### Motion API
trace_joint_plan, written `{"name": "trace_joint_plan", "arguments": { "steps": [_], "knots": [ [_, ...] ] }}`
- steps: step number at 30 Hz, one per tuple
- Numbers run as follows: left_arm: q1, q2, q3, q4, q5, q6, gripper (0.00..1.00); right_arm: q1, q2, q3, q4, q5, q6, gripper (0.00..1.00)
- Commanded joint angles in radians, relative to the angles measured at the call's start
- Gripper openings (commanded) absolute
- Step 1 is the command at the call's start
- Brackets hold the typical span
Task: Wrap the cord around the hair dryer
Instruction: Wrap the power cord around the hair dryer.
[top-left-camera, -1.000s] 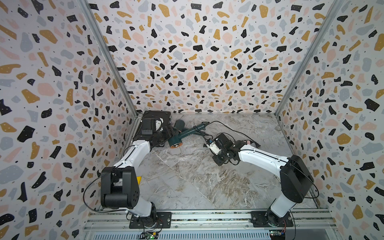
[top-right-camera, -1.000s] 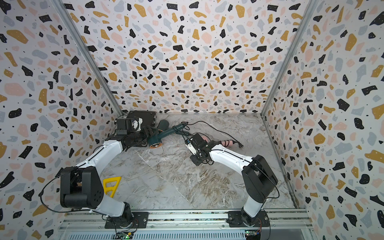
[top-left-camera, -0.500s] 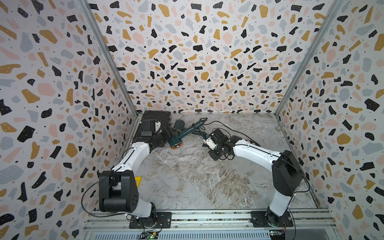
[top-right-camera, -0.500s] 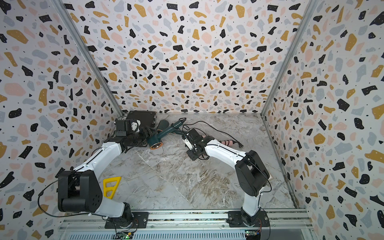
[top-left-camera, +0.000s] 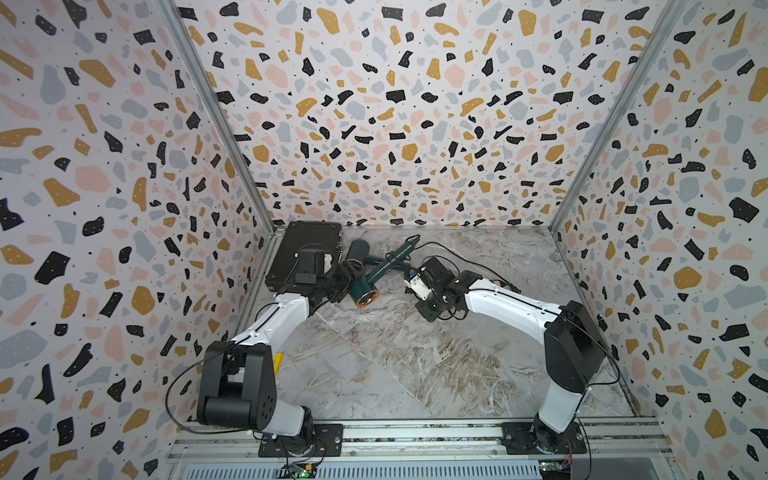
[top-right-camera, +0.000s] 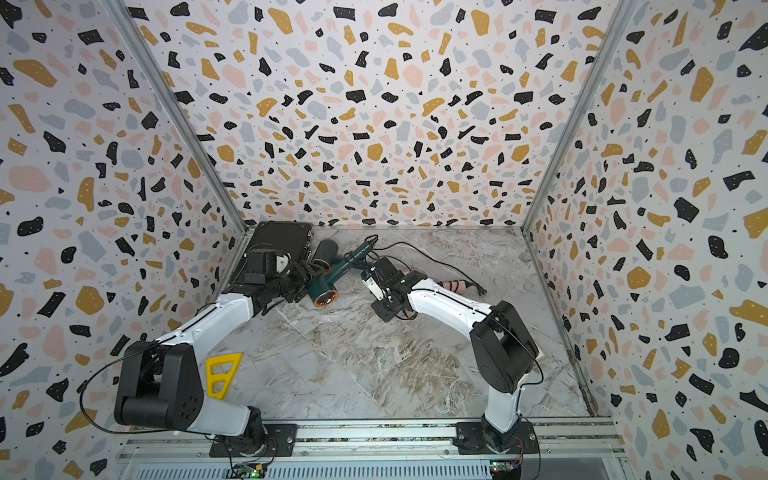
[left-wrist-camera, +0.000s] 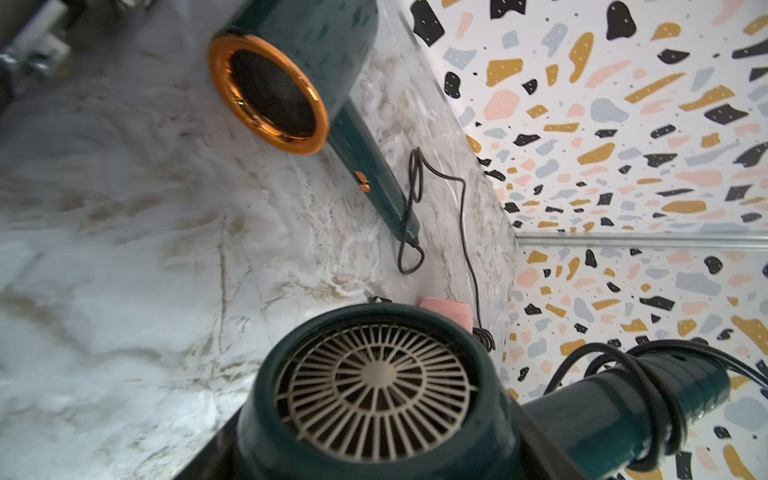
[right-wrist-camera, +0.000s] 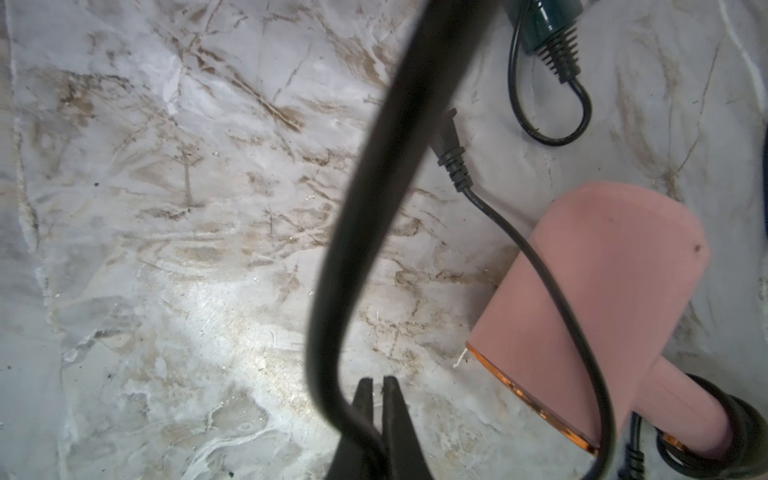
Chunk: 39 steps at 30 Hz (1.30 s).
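My left pincer clamps the dark green hair dryer near the far left corner of the desk, black cord coiled round its handle. My right pincer is closed on that cord.

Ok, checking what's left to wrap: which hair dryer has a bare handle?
The green dryer showing its copper-ringed nozzle; its cord only loops off the handle's end. The grille-end green dryer and the pink dryer have cord coiled round their handles.
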Motion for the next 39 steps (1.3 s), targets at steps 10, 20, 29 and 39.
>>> {"name": "trace_joint_plan", "arguments": {
  "steps": [10, 20, 29, 39],
  "knots": [
    [-0.107, -0.115, 0.091, -0.194, -0.491, 0.231, 0.0, 0.055, -0.057, 0.227, -0.236, -0.063, -0.093, 0.0],
    [-0.185, -0.074, 0.209, -0.489, -0.515, 0.575, 0.0, 0.054, 0.022, 0.516, -0.4, 0.083, -0.314, 0.0],
    [-0.226, -0.138, 0.2, -0.682, -0.248, 0.828, 0.0, 0.033, 0.048, 0.584, -0.42, 0.122, -0.535, 0.0],
    [-0.232, -0.221, 0.121, -0.545, 0.426, 0.793, 0.0, -0.113, 0.097, 0.592, -0.345, -0.334, -0.4, 0.0]
  ]
}}
